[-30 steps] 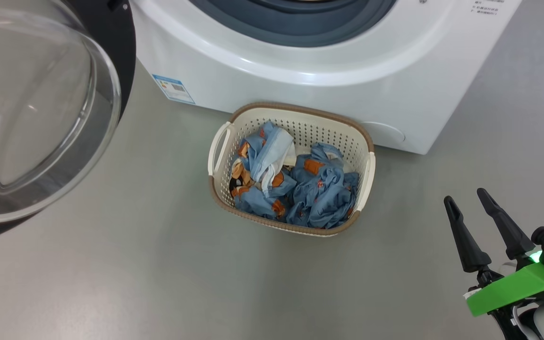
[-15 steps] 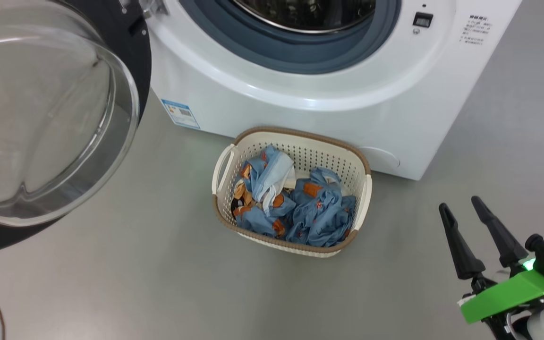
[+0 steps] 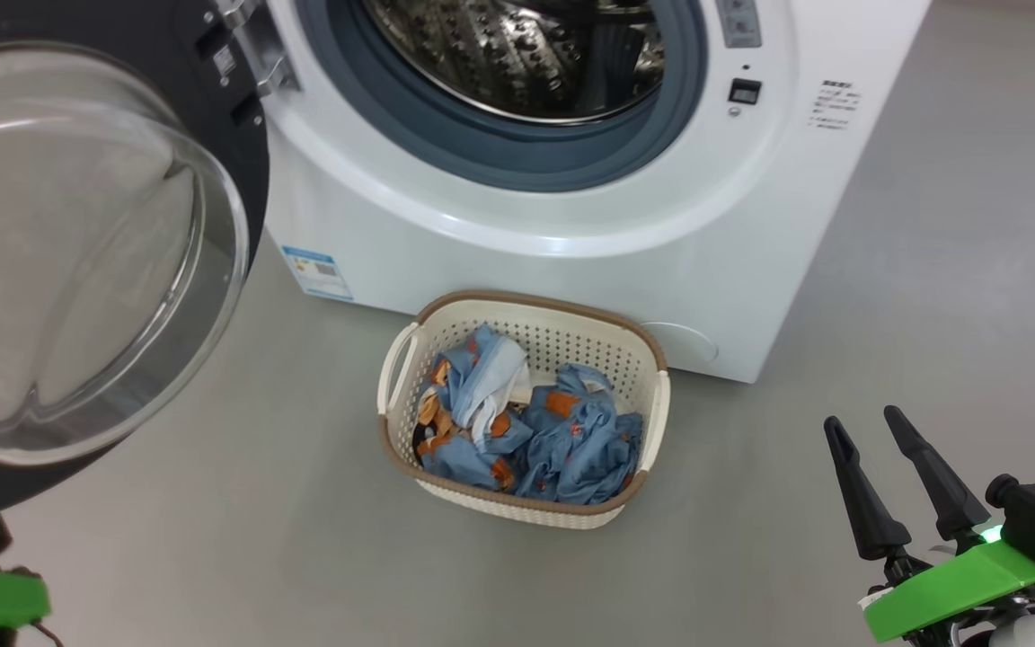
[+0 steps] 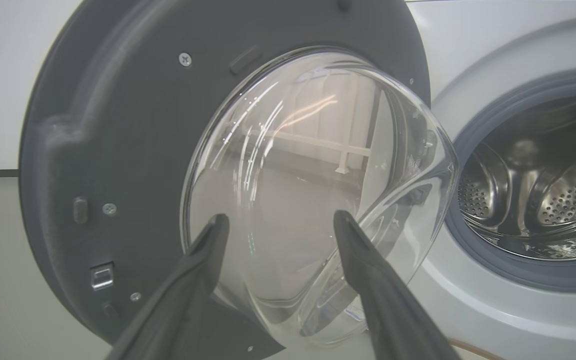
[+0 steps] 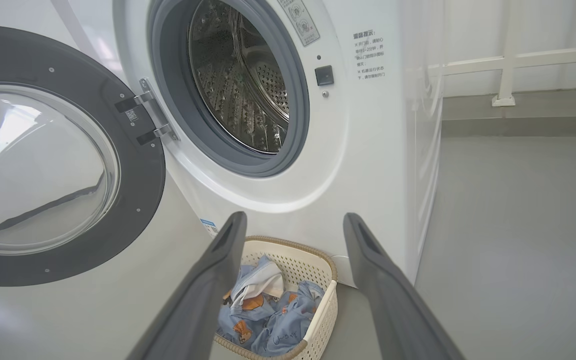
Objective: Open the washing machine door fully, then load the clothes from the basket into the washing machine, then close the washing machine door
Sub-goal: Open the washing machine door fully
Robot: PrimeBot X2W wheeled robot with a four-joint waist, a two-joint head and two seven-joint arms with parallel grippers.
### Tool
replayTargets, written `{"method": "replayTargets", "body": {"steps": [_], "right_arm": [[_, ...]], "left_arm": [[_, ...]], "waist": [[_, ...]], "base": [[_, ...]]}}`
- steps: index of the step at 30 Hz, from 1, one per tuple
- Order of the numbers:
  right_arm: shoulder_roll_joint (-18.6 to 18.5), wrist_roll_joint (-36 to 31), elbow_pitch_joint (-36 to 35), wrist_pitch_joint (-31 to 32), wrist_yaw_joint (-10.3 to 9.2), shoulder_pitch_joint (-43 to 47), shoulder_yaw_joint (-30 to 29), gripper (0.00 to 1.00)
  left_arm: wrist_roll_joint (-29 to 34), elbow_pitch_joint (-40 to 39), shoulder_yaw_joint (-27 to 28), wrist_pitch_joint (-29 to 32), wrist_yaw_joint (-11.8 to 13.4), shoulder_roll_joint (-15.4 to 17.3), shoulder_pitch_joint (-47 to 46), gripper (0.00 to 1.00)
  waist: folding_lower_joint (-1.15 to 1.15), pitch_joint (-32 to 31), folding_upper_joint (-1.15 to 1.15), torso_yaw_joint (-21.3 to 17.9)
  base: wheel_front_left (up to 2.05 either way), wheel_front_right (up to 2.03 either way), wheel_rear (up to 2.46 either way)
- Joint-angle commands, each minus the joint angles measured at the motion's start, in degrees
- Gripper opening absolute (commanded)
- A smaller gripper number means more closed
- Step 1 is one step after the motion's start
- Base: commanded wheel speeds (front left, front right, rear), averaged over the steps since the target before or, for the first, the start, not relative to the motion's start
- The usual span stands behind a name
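A big white front-loading washing machine stands on a grey floor, and its perforated steel drum is exposed. Its large round door, a glossy black rim around a bulging clear glass bowl, stands wide open on the hinge at the machine's left. Just in front of the machine sits a small cream perforated plastic basket with a brown woven-look rim. It holds crumpled light blue clothes printed with orange-brown figures. The long dark left fingers are spread apart and empty, pointing at the door's glass. The right fingers are likewise spread and empty, low at the right and well apart from the basket.
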Motion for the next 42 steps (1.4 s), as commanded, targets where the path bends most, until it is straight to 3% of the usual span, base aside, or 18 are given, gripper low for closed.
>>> {"method": "replayTargets", "body": {"steps": [1, 10, 30, 42], "right_arm": [[-0.42, 0.27, -1.48, -0.71, 0.43, 0.49, 0.27, 1.00], [0.43, 0.12, -1.82, -0.71, 0.43, 2.07, -1.10, 1.00], [1.08, -0.15, -2.46, -0.71, 0.43, 2.24, -2.56, 1.00], [1.22, -0.16, -2.65, -0.71, 0.43, 3.13, -3.11, 1.00]], "left_arm": [[-0.62, -3.13, 0.92, -0.37, 0.04, 1.56, 1.36, 1.00], [-1.91, -8.89, -3.21, -0.37, 0.04, 0.15, 6.20, 1.00], [-3.90, -12.61, -12.78, -0.37, 0.04, -0.27, 10.21, 1.00], [-4.22, -14.15, -16.15, -0.37, 0.03, -0.34, 12.50, 1.00]], "waist": [[0.01, -1.27, 0.00, -1.49], [0.01, -2.81, 0.00, -5.15], [0.01, -2.68, 0.00, -16.35], [0.01, -3.33, 0.00, -20.51]], "base": [[0.00, 0.00, 0.00], [0.00, 0.00, 0.00], [0.00, 0.00, 0.00], [0.00, 0.00, 0.00]]}}
